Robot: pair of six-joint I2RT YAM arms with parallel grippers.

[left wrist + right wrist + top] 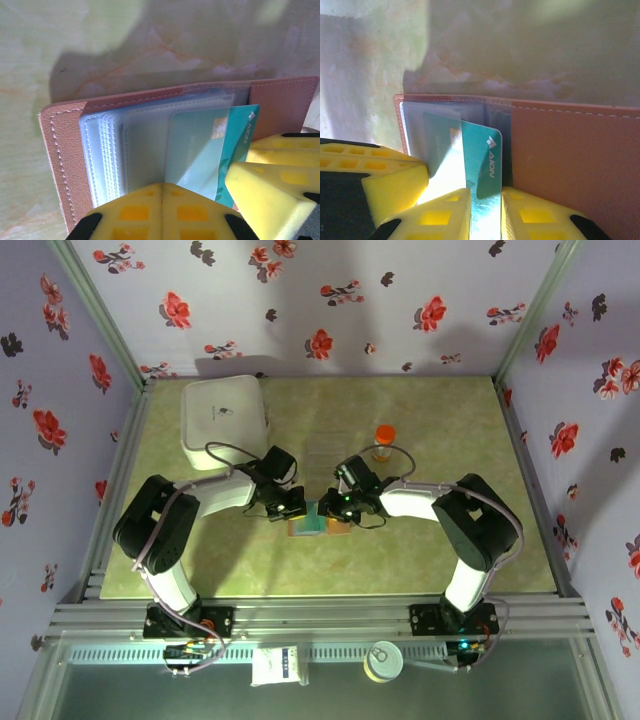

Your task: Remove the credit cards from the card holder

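The brown card holder lies open on the green table, between both arms. Its clear sleeves fan out from the brown cover. A teal credit card with a chip sticks halfway out of one sleeve. My left gripper is shut on the edge of a clear sleeve. My right gripper straddles the free end of the teal card with narrowly parted fingers, beside the brown flap. The right gripper's yellow fingers press in close beside the left ones. Both grippers meet over the holder.
A white square box sits at the back left. An orange-capped bottle stands behind the right gripper. Flowered walls close in the table on three sides. A white packet and a round tin lie on the front ledge.
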